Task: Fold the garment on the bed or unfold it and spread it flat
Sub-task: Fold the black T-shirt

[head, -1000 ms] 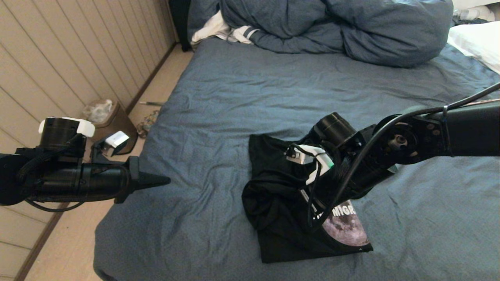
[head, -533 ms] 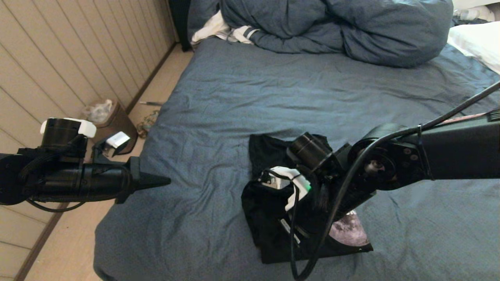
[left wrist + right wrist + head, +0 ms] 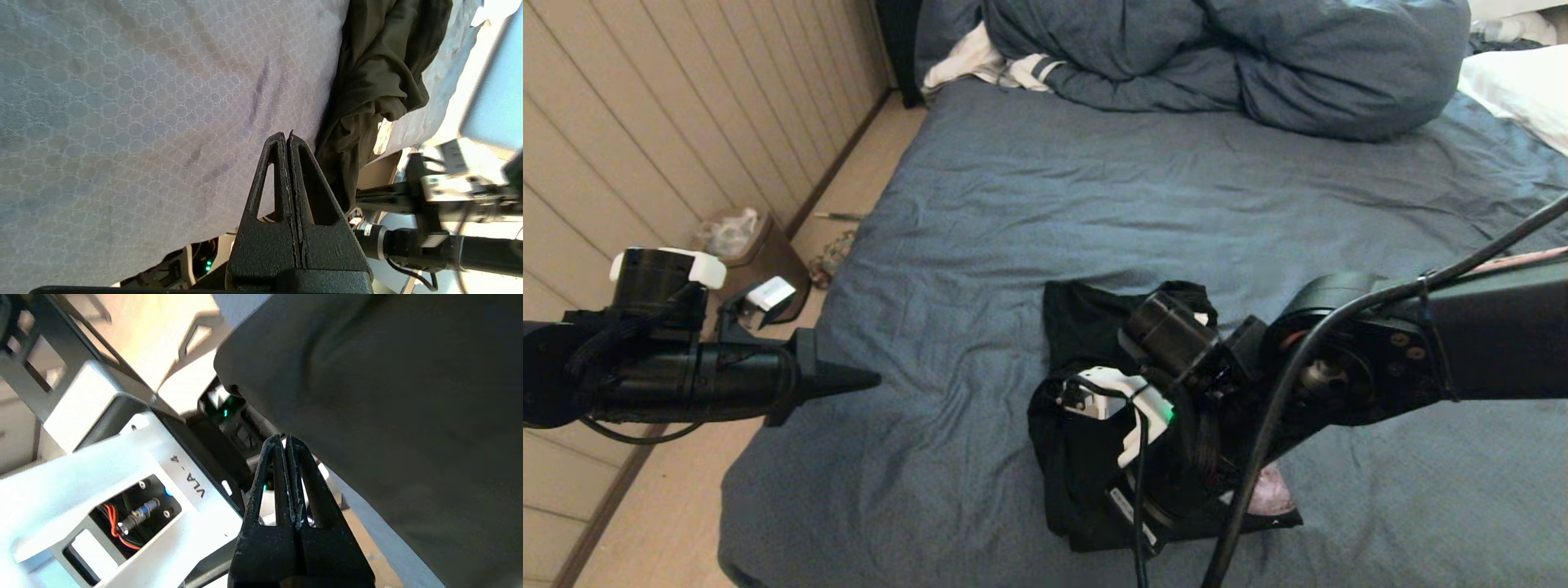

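Black garment [image 3: 1086, 343], one (bunched), on the bed [image 3: 1029, 204]; right gripper [image 3: 286, 443] clenched empty at its 6 o'clock, left gripper [image 3: 870, 378] clenched empty at 9.

My left claw [image 3: 288, 136] of grainy matt black plastic, wrinkled blue cloth bed [image 3: 1094, 188], soft matt black garment [image 3: 1086, 327]

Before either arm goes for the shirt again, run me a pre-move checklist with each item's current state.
1. Left end effector shut, empty, over the bed edge: ok.
2. Right end effector shut, nothing between its fingers: ok.
3. Garment spread flat: not ok, bunched and partly folded.
4. Garment fully visible in the head view: not ok, right arm covers it.
5. Duvet apart from the garment: ok.
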